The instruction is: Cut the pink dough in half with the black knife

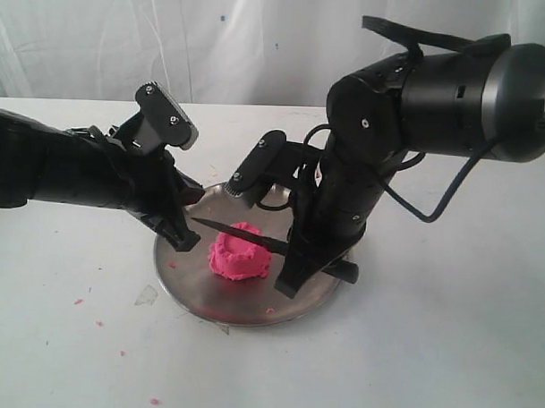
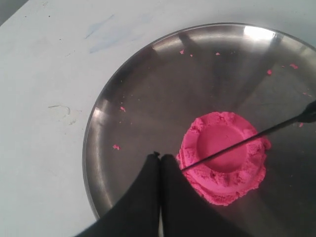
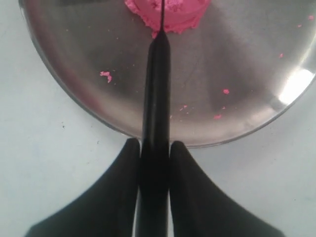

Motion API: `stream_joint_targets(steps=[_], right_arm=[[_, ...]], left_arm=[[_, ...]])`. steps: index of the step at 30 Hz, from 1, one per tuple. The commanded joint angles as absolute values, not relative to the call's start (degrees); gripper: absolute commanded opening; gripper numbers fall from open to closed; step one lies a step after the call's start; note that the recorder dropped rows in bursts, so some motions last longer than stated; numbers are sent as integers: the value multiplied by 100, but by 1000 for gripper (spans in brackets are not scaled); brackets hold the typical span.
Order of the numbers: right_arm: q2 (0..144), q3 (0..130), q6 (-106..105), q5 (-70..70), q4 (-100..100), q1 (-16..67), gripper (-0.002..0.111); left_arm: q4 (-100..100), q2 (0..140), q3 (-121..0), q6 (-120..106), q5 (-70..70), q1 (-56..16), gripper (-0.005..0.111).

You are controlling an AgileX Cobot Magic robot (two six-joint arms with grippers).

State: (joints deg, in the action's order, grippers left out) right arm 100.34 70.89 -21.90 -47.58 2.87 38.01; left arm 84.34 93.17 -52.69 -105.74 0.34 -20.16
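Observation:
The pink dough [image 1: 238, 255] is one cup-shaped mound with a ridged rim, sitting in the middle of the steel plate [image 1: 185, 277]. My right gripper [image 1: 293, 267] is shut on the handle of the black knife [image 1: 236, 230]. Its thin blade lies across the top of the dough [image 2: 222, 153], tip pointing toward the left arm. In the right wrist view the knife handle [image 3: 156, 98] runs out from between the fingers to the dough [image 3: 173, 15]. My left gripper [image 1: 183, 239] is shut and empty, its tips [image 2: 159, 157] over the plate [image 2: 133, 89] just beside the dough.
Tiny pink crumbs are scattered on the plate [image 3: 106, 75] and on the white table [image 1: 77, 301] in front of it. The plate rim [image 3: 74, 94] lies close to the right gripper's fingers. A white curtain hangs behind the table.

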Motion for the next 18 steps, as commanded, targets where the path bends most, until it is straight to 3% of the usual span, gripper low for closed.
stream_joint_targets(steps=[1,18], right_arm=[[10031,7048,-2072,-4494,294,3640,0],[10251,7048,-2432,-4605,-173,3547,0]], left_arm=[[8558,9308,-5282,-10520,113,-2004,0],[8558,9354,-5282,-10520,49,-2004,0]])
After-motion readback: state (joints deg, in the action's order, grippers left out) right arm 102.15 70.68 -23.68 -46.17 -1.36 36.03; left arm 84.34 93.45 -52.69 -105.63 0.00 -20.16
